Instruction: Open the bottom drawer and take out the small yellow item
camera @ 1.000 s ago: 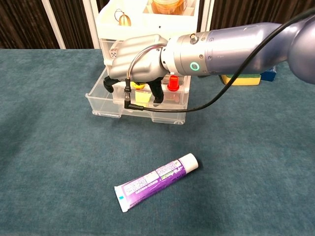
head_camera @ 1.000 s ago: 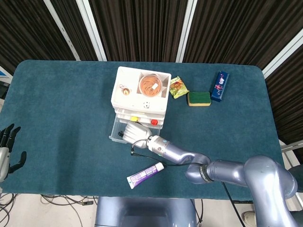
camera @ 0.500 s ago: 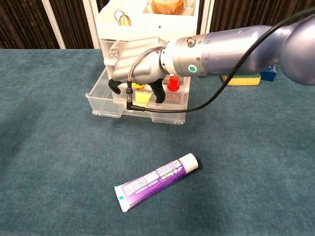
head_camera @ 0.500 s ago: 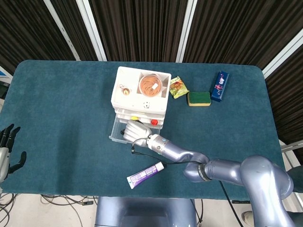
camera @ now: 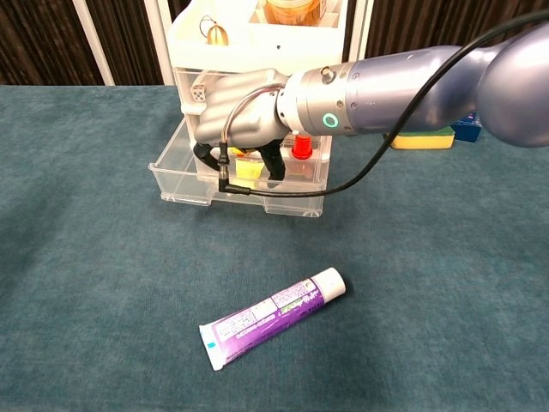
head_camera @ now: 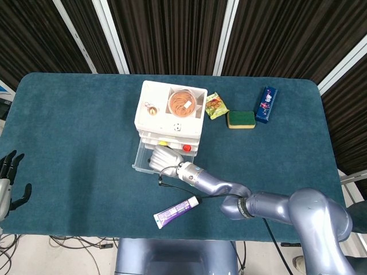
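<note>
Far off to the left of the working robot hand, at the table's (head_camera: 74,126) near-left edge, the left robot hand (head_camera: 8,182) sits idle with its dark fingers apart and nothing in them. Next comes the white drawer unit (head_camera: 170,117), whose top tray holds a small ring-like trinket (head_camera: 151,107) on its left side and a round bowl of orange-brown strands (head_camera: 182,103) beside it. Its clear bottom drawer (camera: 193,182) is pulled out toward the robot, and the right robot hand (camera: 236,120) is lowered over the open drawer, fingers curled down into it. Directly beneath those fingers lies the small yellow item (camera: 248,168); the dark fingertips (camera: 276,163) flank it closely, yet whether they actually grip it cannot be told. Just to the right of the hand, in the same drawer, stands a small red-capped piece (camera: 301,146). On the table, nearer the robot than the hand, lies a purple toothpaste tube (camera: 272,317). Beyond and to the right of the hand are a green snack packet (head_camera: 216,105), a yellow-green sponge (head_camera: 241,119) and a blue box (head_camera: 266,104), all well apart from the drawer.
</note>
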{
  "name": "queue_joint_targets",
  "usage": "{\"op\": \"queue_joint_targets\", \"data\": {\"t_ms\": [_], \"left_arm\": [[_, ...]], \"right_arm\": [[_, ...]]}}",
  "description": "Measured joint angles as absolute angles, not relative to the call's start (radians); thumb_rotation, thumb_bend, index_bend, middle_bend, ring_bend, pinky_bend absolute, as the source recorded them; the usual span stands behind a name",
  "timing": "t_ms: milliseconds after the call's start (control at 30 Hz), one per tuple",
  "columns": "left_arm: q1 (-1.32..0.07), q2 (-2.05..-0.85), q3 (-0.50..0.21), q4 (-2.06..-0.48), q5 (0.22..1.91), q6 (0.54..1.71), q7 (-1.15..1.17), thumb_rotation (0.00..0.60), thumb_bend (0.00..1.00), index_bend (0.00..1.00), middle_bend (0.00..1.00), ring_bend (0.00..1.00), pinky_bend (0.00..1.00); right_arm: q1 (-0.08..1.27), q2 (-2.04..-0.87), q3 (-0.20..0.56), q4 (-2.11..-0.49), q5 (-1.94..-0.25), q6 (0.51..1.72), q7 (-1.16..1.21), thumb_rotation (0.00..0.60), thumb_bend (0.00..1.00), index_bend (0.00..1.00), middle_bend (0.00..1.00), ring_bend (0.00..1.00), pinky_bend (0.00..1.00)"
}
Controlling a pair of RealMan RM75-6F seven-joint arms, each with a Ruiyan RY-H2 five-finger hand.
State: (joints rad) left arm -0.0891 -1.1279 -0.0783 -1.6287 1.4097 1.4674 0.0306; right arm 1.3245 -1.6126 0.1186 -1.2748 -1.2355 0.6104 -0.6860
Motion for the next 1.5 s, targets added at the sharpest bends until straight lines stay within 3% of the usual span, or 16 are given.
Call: {"op": "queue_joint_targets", "data": {"t_ms": [833, 1500], "left_arm": [[-0.089, -1.122, -0.08, -1.634, 1.4, 1.461, 0.024, 0.6, 0.44, 0.05, 0.0, 0.0, 0.0], [-0.09, -1.121, -0.078, -1.637, 1.397, 1.456, 0.027, 0.6, 0.44, 0.05, 0.0, 0.0, 0.0]], "right_arm": [[1.345, -1.653, 0.115, -1.231, -1.21, 0.593, -0.675, 0.6, 0.39, 0.41, 1.0, 1.0, 1.0], [1.344, -1.651, 0.112, -1.22, -1.176, 0.61, -0.706, 0.6, 0.4, 0.42, 1.0, 1.0, 1.0]]}}
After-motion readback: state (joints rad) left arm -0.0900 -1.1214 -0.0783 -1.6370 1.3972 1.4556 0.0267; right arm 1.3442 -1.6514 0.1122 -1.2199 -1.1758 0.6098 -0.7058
